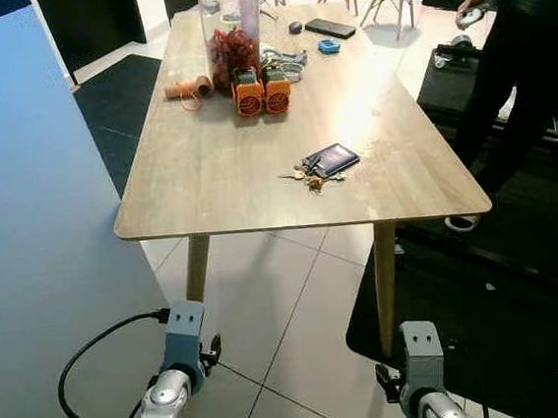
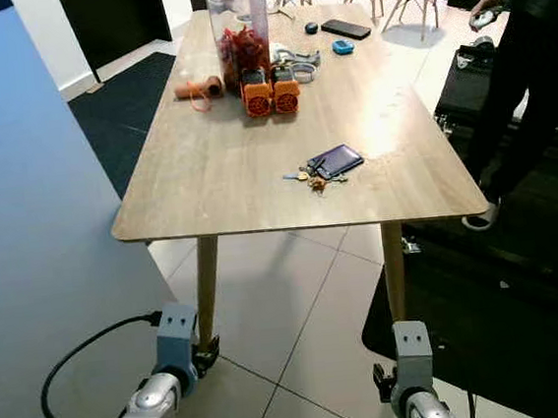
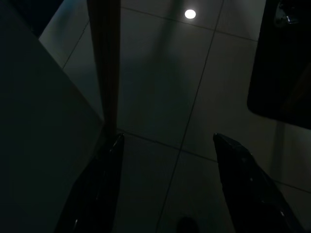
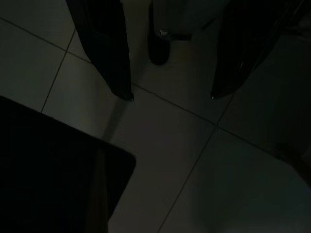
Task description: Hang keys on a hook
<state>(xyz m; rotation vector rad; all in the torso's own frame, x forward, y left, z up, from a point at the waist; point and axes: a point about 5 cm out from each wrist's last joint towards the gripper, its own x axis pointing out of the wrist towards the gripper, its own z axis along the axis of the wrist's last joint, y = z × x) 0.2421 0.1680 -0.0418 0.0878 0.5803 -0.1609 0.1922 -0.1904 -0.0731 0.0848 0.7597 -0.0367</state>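
The keys (image 1: 313,173) lay on the tabletop (image 1: 216,166) near its front edge, toward the right, while the left tool (image 3: 165,145) and right tool (image 4: 170,94) hung low, spread wide and holding nothing, so reaching up to grab them looked next.

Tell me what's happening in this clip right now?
Nothing is being handled yet. The robot faces a wooden table where a bunch of keys with a dark blue card holder lies near the front edge, untouched. Both arms hang low over the tiled floor, the left hand and right hand open and empty. A person stands beside the table on the right. Farther back stand a red-lidded jar and two orange gadgets.
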